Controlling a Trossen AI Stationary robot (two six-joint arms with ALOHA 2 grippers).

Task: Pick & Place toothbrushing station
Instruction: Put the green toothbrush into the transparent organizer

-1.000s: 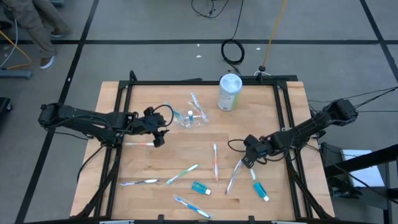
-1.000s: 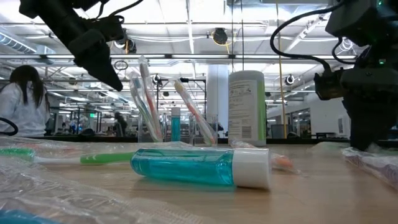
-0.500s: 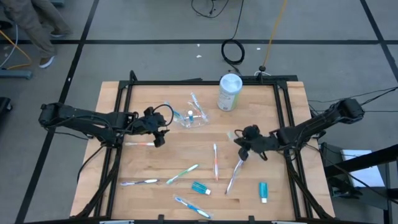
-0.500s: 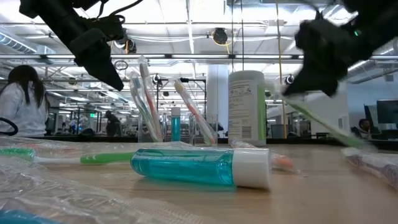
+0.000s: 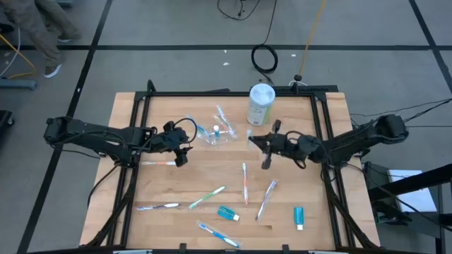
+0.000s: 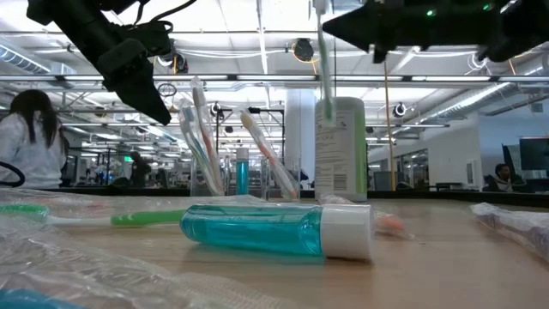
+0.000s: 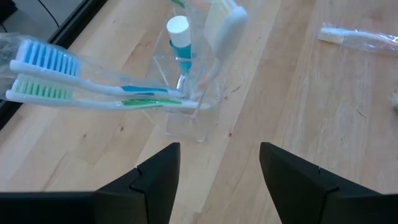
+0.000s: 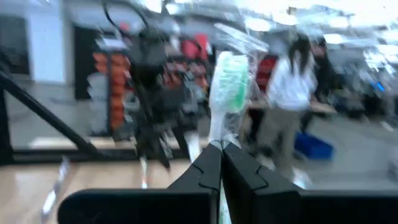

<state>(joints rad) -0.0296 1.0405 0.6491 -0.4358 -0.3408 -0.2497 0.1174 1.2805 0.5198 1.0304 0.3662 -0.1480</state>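
Note:
A clear plastic cup (image 5: pixel 220 135) stands on the table at the far middle, with several toothbrushes and a blue toothpaste tube (image 7: pixel 181 38) upright in it. My left gripper (image 5: pixel 181 147) hovers open just left of the cup (image 7: pixel 186 106). My right gripper (image 5: pixel 254 142) is right of the cup, raised, and shut on a wrapped green-bristled toothbrush (image 8: pixel 229 78), which also shows in the low view (image 6: pixel 323 69). Loose toothbrushes (image 5: pixel 245 182) (image 5: pixel 207 196) and two toothpaste tubes (image 5: pixel 227 213) (image 5: pixel 299 216) lie flat on the table. My right gripper pinches the toothbrush's handle (image 8: pixel 218 135) between its two fingers. The fingers lie level, pointing toward the table's left, across the brush. The brush stands upright and clear of the table, its bristle head above the fingers and its lower end hanging below them.
A white-and-green canister (image 5: pixel 260 104) stands at the far edge, just behind my right gripper. More wrapped toothbrushes (image 5: pixel 159 207) (image 5: pixel 217 235) (image 5: pixel 265 199) lie near the front. A black frame (image 5: pixel 212 94) borders the table. People show in the room beyond.
My right gripper has risen from the table's near right and gone toward the far left, toward the cup, tipping from pointing down to level. It has lifted the toothbrush clear of the table, and the brush has swung from slanting to upright.

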